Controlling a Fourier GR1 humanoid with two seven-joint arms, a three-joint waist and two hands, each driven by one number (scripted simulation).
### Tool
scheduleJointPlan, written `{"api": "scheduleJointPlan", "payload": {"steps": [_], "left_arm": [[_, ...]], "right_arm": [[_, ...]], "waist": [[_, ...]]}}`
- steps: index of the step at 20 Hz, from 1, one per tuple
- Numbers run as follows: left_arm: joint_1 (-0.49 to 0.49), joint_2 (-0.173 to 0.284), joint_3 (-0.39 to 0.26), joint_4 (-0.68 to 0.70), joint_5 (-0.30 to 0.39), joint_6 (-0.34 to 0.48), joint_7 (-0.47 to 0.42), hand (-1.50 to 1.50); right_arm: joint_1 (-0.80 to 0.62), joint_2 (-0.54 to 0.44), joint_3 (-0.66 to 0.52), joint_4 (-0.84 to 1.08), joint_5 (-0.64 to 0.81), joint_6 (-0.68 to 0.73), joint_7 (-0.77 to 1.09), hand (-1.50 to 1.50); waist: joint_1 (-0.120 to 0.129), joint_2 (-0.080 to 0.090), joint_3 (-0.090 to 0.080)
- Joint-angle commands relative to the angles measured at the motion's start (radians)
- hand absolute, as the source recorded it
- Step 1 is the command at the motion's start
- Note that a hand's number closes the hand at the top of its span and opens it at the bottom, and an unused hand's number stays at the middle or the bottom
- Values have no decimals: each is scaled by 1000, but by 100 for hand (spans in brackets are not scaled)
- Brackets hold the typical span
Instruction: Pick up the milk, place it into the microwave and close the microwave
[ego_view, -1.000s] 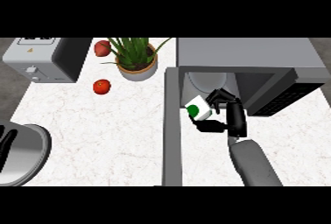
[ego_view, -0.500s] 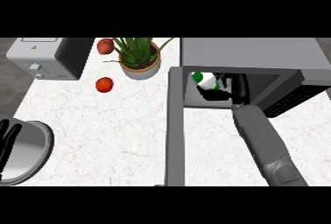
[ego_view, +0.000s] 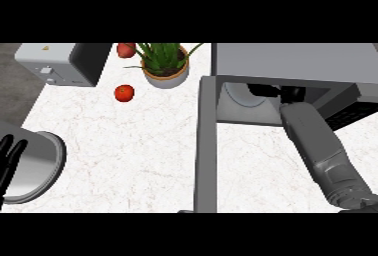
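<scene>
Milk is out of sight: we judge it sits inside the microwave (ego_view: 295, 60), somewhere ahead of our right hand (ego_view: 275, 91), which reaches into the cavity; its axis we cannot tell. Whether those fingers are pinching it or spread, we cannot tell either. Our left hand (ego_view: 10, 160) rests with its fingers straight at the lower left, well away. The open door (ego_view: 207, 145) stretches toward us over the white bench (ego_view: 125, 145), with room alongside to swing it.

Grey microwave (ego_view: 295, 60) at counter's right, door (ego_view: 207, 145) open, milk hidden
</scene>
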Motion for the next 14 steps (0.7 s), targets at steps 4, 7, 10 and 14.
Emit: {"api": "scheduleJointPlan", "payload": {"steps": [4,7,10,14], "left_arm": [[-9,2,-12,23,-35,-9,-13,-150],[-15,26,13,32,-32,-20,-13,-150],[-15,-9,-40,43,-90,-12,-34,-150],[-64,11,-23,55,-80,2,-4,-150]], "right_arm": [[-125,-26,81,174,126,-62,60,-150],[-113,5,88,195,134,-49,30,-150],[-149,28,103,218,151,-17,51,-150],[-211,18,85,219,137,26,81,-150]], "waist": [[23,5,-1],[27,8,0],[21,8,0],[22,12,0]]}}
